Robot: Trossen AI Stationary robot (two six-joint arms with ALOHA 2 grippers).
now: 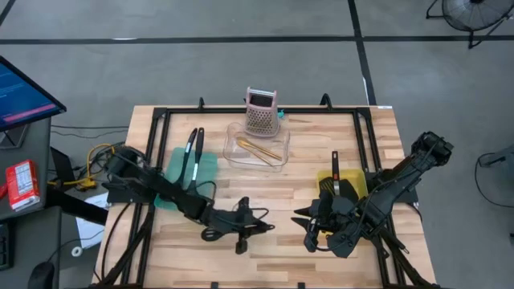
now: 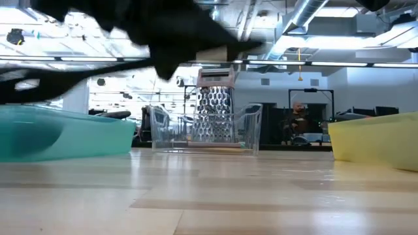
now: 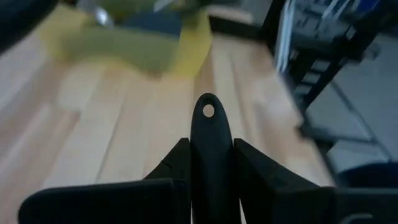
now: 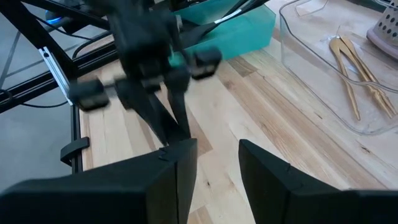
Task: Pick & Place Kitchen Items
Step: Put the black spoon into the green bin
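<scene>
My left gripper [image 1: 255, 227] hangs over the middle of the table's near half, shut on a black utensil whose handle end [image 3: 208, 112] pokes out ahead of the fingers. In the right wrist view the utensil [image 4: 169, 118] slants down below that gripper. My right gripper [image 4: 217, 165] waits open just to its right, with nothing between the fingers. Two black utensils [image 1: 193, 150] lie in the teal tray [image 1: 207, 168]. One with a red-marked handle [image 1: 335, 170] lies in the yellow tray [image 1: 357, 183]. Golden sticks [image 1: 259, 150] lie in the clear tray [image 1: 233, 151]. My left gripper pinches the black utensil's handle between its two fingers [image 3: 177, 163], near the free end with the hanging hole [image 3: 208, 111]. The handle lies along the fingers and its tip sticks out past them. Its slotted head shows behind the gripper; no part shows on the tabletop in the low view.
A pink box grater [image 1: 263, 112] stands at the far edge inside the clear tray. Black frame rails [image 1: 241, 111] run around the table. Bare wood [image 1: 281, 193] lies between the trays and the grippers. A person [image 2: 297, 121] stands in the room beyond.
</scene>
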